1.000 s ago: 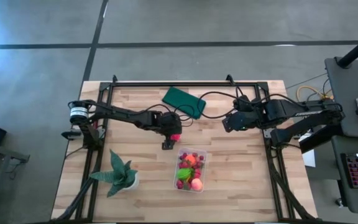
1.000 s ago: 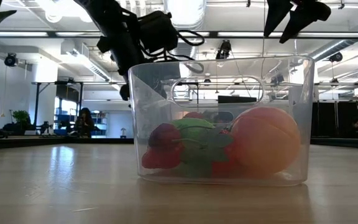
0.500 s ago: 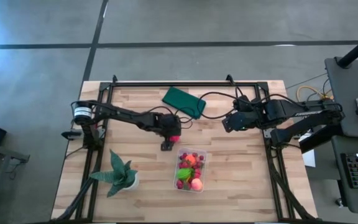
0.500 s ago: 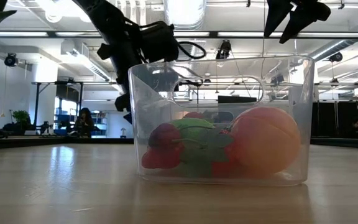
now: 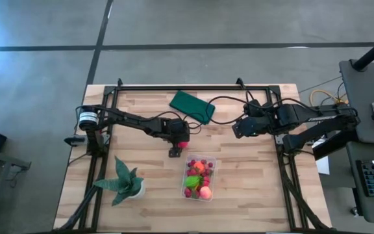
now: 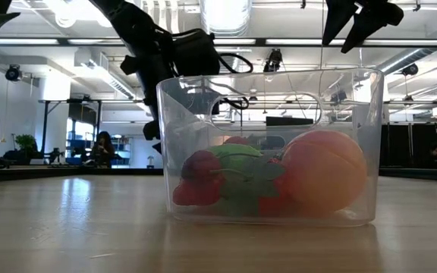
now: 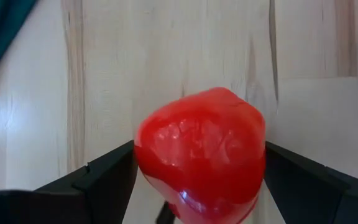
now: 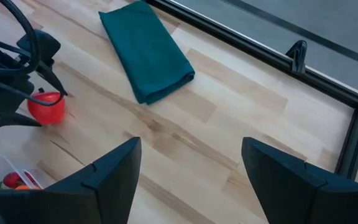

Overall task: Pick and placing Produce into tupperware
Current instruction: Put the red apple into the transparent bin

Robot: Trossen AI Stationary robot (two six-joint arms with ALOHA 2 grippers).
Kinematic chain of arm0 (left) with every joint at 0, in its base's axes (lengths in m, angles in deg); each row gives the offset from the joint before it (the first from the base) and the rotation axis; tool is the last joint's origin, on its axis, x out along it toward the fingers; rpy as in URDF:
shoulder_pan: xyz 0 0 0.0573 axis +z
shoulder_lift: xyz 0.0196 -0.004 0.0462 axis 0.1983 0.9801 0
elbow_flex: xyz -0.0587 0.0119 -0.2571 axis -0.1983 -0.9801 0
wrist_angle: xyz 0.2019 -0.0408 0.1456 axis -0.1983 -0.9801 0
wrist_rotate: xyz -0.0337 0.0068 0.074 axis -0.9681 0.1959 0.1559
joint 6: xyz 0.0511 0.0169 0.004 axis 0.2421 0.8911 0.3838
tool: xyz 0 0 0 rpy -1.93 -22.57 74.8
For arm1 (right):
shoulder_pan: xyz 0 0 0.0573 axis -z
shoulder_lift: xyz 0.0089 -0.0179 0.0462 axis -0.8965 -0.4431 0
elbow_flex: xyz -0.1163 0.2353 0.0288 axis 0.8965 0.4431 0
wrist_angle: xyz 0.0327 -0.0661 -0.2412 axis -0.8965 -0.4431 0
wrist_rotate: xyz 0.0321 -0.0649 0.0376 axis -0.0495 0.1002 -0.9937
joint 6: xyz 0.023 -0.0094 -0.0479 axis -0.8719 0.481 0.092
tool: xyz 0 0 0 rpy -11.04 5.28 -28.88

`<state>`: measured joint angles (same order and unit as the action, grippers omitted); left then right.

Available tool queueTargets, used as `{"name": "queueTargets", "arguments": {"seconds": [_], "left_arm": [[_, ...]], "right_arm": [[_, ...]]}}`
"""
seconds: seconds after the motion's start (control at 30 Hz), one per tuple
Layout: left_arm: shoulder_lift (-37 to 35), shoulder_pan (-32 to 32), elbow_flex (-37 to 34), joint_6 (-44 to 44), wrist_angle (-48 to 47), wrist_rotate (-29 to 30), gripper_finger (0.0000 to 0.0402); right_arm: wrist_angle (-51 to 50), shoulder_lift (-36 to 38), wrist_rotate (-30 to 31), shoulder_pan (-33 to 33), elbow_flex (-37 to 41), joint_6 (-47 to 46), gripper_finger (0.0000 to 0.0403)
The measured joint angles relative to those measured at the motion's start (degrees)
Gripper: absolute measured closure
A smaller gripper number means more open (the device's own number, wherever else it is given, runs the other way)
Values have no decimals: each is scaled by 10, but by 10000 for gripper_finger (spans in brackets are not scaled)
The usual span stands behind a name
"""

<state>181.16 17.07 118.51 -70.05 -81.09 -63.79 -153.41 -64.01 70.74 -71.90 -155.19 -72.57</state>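
Observation:
The tupperware [image 5: 200, 177] is a clear box on the table's near middle, filling the low view [image 6: 268, 144]. It holds several produce pieces: dark red berries, a green piece and a pink-orange ball [image 6: 325, 171]. My left gripper [image 5: 177, 142] hangs just beyond the box's far-left corner, shut on a glossy red produce piece [image 7: 201, 158], which also shows in the right wrist view [image 8: 46, 107]. My right gripper [image 5: 237, 129] waits open over the table's right half, touching nothing [image 8: 191, 180]. My left gripper pinches the red piece between its two fingers, one finger [image 7: 107, 180] on each flank at its widest part [image 7: 148, 155]. The fingers point down at the table from above. Bare wood shows all around the piece, which rests on the table.
A folded dark green cloth [image 5: 192, 106] lies flat near the far edge. A spiky green potted plant [image 5: 125, 182] stands at the near left. Black frame rails [image 5: 174, 86] border the table. Bare wood lies between the box and my right arm.
My left gripper, still shut on the red piece, has come down a little toward the table. The box and its contents have stayed where they were.

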Motion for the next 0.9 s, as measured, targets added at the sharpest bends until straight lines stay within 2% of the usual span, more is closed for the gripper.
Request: {"name": "queueTargets", "arguments": {"seconds": [0.2,0.47,0.7,0.9], "left_arm": [[-1,0,0,0,0,2,98],[-1,0,1,-4,0,3,149],[-10,0,17,-5,-1,5,130],[-31,0,69,-5,0,25,123]], "right_arm": [[0,0,0,0,0,0,133],[0,0,0,0,0,-2,133],[1,0,0,0,0,-2,133],[1,0,0,0,0,-2,133]]}}
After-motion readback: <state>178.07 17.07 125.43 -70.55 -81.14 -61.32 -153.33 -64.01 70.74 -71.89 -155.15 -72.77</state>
